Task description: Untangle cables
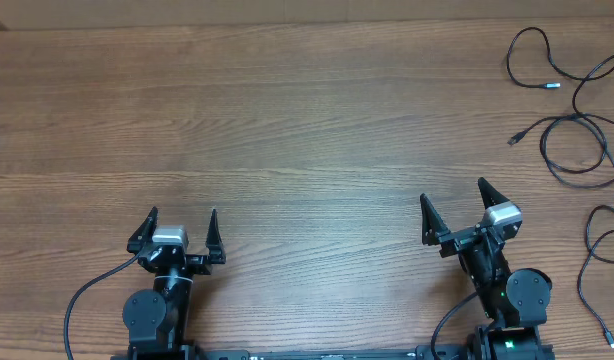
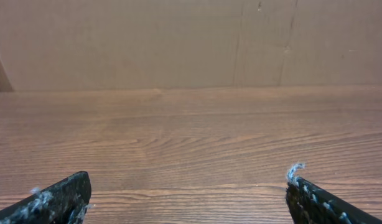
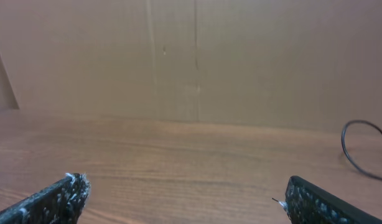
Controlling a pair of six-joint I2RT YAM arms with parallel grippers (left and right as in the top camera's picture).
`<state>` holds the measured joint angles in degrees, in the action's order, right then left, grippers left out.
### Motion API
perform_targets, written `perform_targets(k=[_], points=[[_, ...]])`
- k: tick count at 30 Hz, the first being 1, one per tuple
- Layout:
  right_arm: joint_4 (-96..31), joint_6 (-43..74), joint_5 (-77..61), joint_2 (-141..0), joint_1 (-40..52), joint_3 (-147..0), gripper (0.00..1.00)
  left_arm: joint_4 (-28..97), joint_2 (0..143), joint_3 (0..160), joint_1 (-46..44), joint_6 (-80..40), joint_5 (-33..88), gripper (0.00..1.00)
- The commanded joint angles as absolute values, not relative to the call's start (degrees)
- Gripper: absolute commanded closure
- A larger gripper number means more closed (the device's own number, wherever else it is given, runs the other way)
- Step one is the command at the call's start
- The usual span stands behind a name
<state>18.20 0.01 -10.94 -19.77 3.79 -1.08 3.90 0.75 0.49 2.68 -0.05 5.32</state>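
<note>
Several thin black cables [image 1: 577, 118] lie loose at the far right of the wooden table in the overhead view, one looping at the top right [image 1: 532, 60] and another near the right edge [image 1: 590, 255]. A loop of cable [image 3: 359, 149] shows at the right edge of the right wrist view. My left gripper [image 1: 183, 222] is open and empty near the front left; its open fingers show in the left wrist view [image 2: 188, 186]. My right gripper [image 1: 453, 198] is open and empty, left of the cables; its open fingers show in the right wrist view [image 3: 185, 190].
A brown cardboard wall [image 2: 178, 43] stands behind the wooden table [image 1: 287, 120]. Thicker black wires [image 1: 87, 295] run from the arm bases at the front edge.
</note>
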Motion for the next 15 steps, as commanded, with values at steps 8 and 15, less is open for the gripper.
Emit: perform_targets(k=[8, 15], points=[[11.4, 0.6, -9.0, -14.3, 2.4, -0.5, 0.0, 4.1, 0.3, 0.3, 3.0, -0.8, 5.3, 0.0], [-3.4, 0.6, -7.0, -3.2, 2.4, -0.5, 0.0, 4.1, 0.3, 0.3, 3.0, -0.8, 5.3, 0.0]])
